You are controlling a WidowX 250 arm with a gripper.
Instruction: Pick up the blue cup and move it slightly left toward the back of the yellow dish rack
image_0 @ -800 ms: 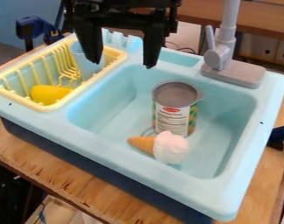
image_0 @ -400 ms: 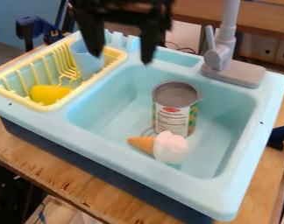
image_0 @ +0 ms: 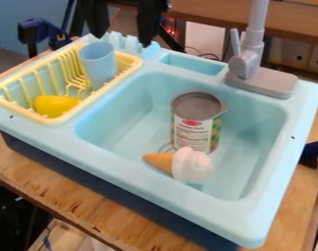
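The black gripper (image_0: pixel 122 40) hangs at the top edge of the view, above the back rim near the blue cup. Its two fingers stand apart with nothing between them. A light blue cup (image_0: pixel 98 61) stands in the back part of the yellow dish rack (image_0: pixel 32 116), and a yellow object (image_0: pixel 55 105) lies toward the rack's front. In the basin of the light blue sink (image_0: pixel 116 128), a tin can (image_0: pixel 193 128) stands upright. An ice cream cone toy (image_0: pixel 190 165) lies just in front of it, its white scoop to the right and its cone to the left.
A grey faucet (image_0: pixel 251 63) rises from the sink's back right corner. Blue clamps (image_0: pixel 38 31) sit behind the rack and at the right edge. The sink rests on a wooden table (image_0: pixel 76 208).
The gripper has moved up and a little to the left in the view, uncovering the cup's top. The cup, can, cone toy and yellow object have stayed where they were.
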